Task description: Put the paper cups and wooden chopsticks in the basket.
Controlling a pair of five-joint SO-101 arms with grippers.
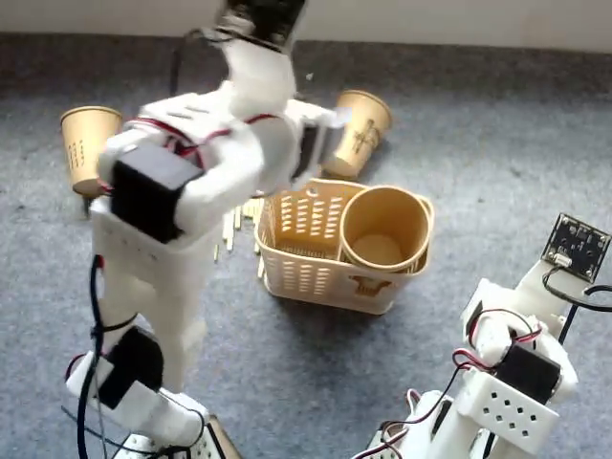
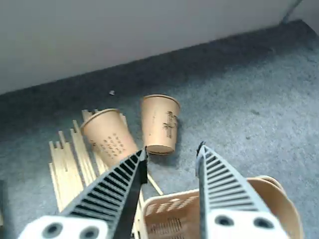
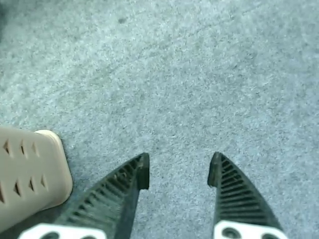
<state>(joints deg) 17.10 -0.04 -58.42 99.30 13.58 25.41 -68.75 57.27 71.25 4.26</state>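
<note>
Grey, carpet-like cloth covers the surface (image 1: 497, 153), and a pale wall runs along its far edge. Near the middle stands the basket (image 1: 316, 277), a cream plastic one with slotted sides. One paper cup (image 1: 382, 229) stands upright inside it, mouth up, at the end nearer the right arm (image 1: 516, 373); the cup looks empty, and nothing else can be made out in the rest of the basket.

A second cup (image 1: 359, 129) lies on the cloth just beyond the basket. A third cup (image 1: 91, 143) lies well off to the side, past the left arm (image 1: 191, 191). The left wrist view shows one more cup (image 2: 107, 137), on its side across the wooden chopsticks (image 2: 65, 164). The chopsticks are spread flat on the cloth beside the basket, partly hidden under the left arm in the high view.

The left claw (image 2: 172, 152) hangs above the basket's far rim, jaws wide apart and holding nothing. The right claw (image 3: 179, 162) is also wide and empty, over bare cloth just beside a corner of the basket.
</note>
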